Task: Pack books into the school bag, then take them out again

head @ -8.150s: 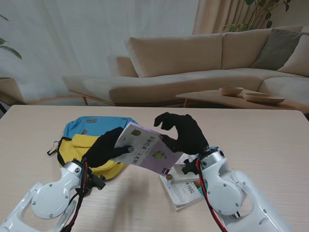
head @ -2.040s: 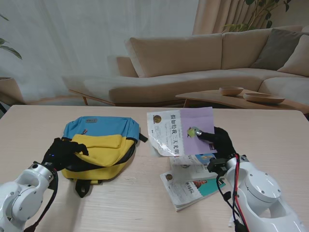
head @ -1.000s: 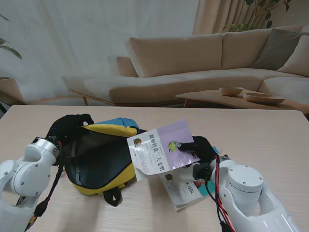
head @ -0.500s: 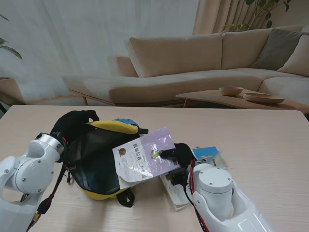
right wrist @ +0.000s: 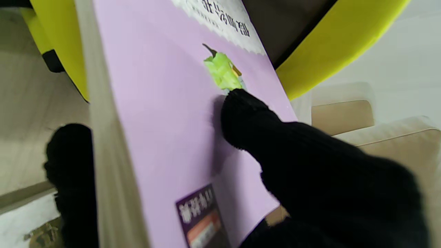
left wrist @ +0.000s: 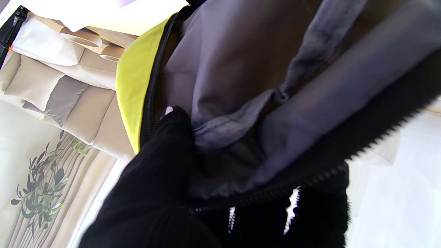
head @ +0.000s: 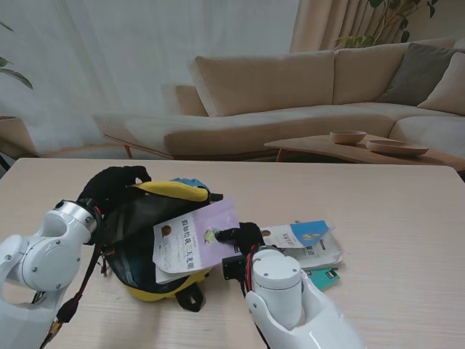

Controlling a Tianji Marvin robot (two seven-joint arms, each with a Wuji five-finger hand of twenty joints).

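Our right hand [head: 240, 235] pinches the purple book [head: 190, 243], thumb on the cover and the other fingers behind it, and the book's far half is held tilted over the open mouth of the school bag [head: 145, 225]. Our left hand [head: 110, 187] is closed on the bag's upper rim on the side away from the book, fingers hooked over the zipper edge and holding the mouth open above the table [head: 392, 211]. Just beside the bag, on the right hand's side, a small stack of books [head: 305, 243] lies flat on the table.
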